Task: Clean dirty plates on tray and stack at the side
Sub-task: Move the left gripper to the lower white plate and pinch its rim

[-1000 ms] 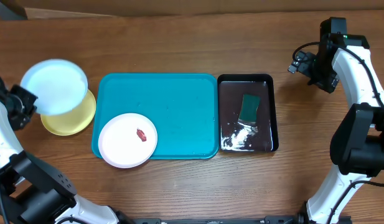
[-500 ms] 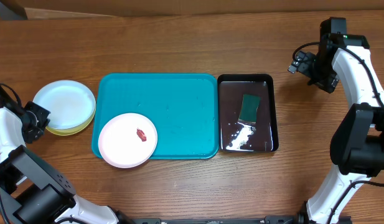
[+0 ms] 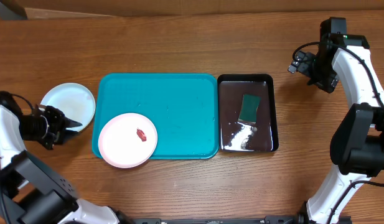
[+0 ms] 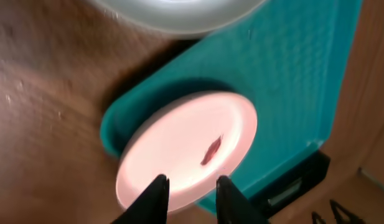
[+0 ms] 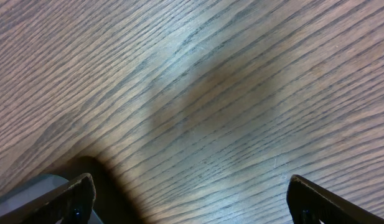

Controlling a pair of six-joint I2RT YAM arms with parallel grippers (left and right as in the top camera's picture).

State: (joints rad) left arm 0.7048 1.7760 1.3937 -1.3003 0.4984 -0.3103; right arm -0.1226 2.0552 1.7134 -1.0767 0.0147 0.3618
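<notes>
The blue plate (image 3: 68, 102) lies on the yellow plate, just left of the tray (image 3: 173, 99). A dark shadow shows at its near edge. In the left wrist view this plate is blurry and cut off at the top.

The white plate (image 3: 120, 148) sits on the near left corner of the tray, and its edge hangs out over the rim. A red bit (image 3: 140, 134) lies on it, too small to tell what it is.

The left arm comes in low from the left and points right. The left gripper (image 3: 70, 122) is at the near edge of the blue plate. It does not touch the plate. Its fingers (image 4: 155, 199) are a little apart and hold nothing.

The right arm stands at the far right, well apart from the plates. The right gripper (image 5: 192, 196) is spread wide over bare wood and holds nothing.

I can count three plates, one red bit and two trays. One black tray (image 3: 229, 106) lies just right of the tray, with one green sponge (image 3: 250, 107) in it.
</notes>
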